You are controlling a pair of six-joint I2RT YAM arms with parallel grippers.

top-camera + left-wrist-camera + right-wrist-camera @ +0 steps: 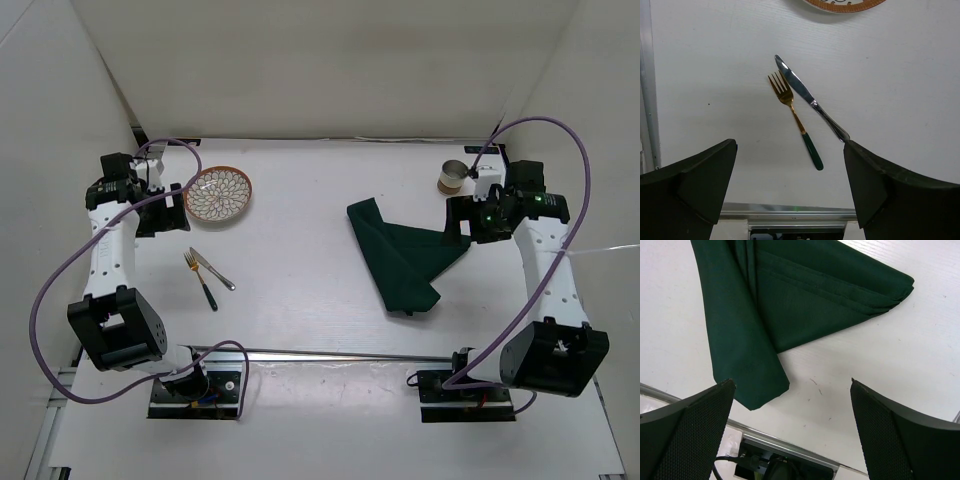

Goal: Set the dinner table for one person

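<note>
On the white dinner table (300, 200) lie a patterned plate (218, 194) at the back left, a gold fork with a green handle (201, 279) and a silver knife (213, 269) beside it, a folded dark green cloth (400, 252) right of centre, and a metal cup (453, 177) at the back right. My left gripper (160, 210) is open and empty, hovering left of the plate; its view shows the fork (795, 117) and knife (810, 102) below. My right gripper (462, 222) is open and empty above the cloth's right corner (790, 305).
A metal rail (330, 354) runs along the table's near edge, with both arm bases on its near side. White walls enclose the table at the back and sides. Purple cables loop over both arms.
</note>
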